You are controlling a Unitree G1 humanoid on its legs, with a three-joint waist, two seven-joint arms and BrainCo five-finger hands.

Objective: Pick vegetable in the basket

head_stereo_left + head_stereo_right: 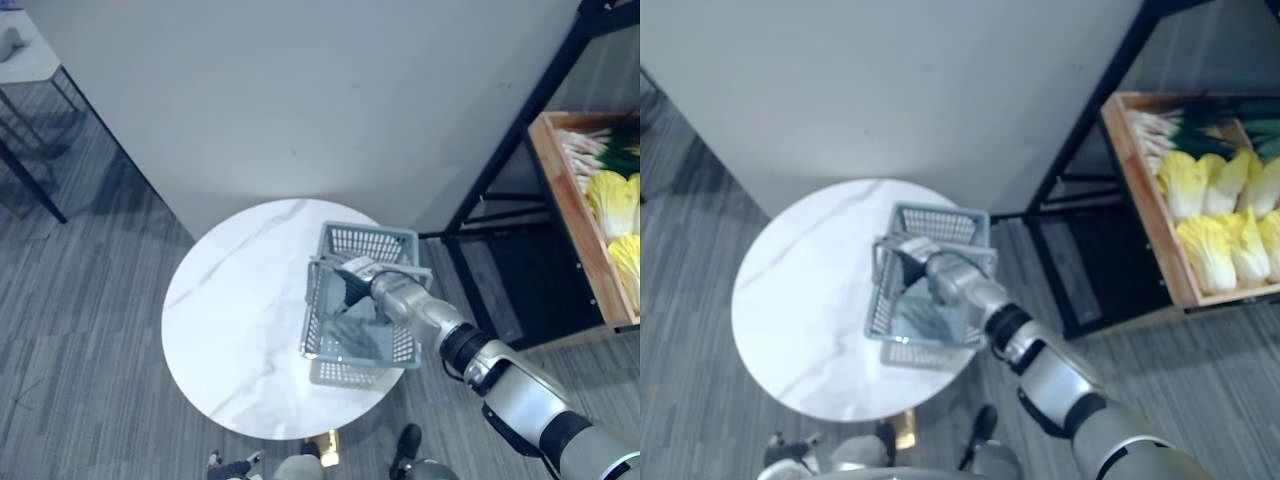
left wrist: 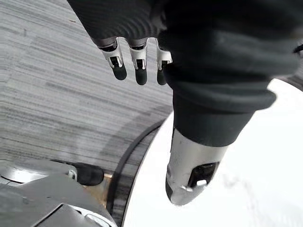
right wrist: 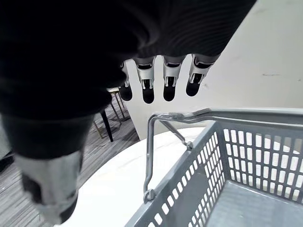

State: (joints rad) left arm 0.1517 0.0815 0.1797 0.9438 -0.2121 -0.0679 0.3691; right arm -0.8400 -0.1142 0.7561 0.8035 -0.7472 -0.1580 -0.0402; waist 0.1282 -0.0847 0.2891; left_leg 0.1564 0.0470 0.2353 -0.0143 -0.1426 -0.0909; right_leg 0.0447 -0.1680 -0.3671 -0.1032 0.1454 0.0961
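A grey plastic basket [image 1: 366,240] stands on the right side of a round white marble table [image 1: 235,300]. My right hand [image 1: 350,288] hovers over the basket, close above its raised wire handle [image 3: 180,116]. Its fingers [image 3: 156,82] hang straight, open, holding nothing. The stretch of basket floor seen in the right wrist view is bare. Yellow-green cabbages [image 1: 1210,240] and green onions [image 1: 1200,125] lie in a wooden crate [image 1: 1137,195] to the right, well apart from the hand. My left hand [image 2: 137,56] hangs open beside the table's rim, over the floor.
A black metal shelf frame [image 1: 520,130] carries the wooden crate right of the table. A pale wall [image 1: 300,90] rises just behind the table. Dark furniture legs [image 1: 30,180] stand at the far left on grey striped carpet.
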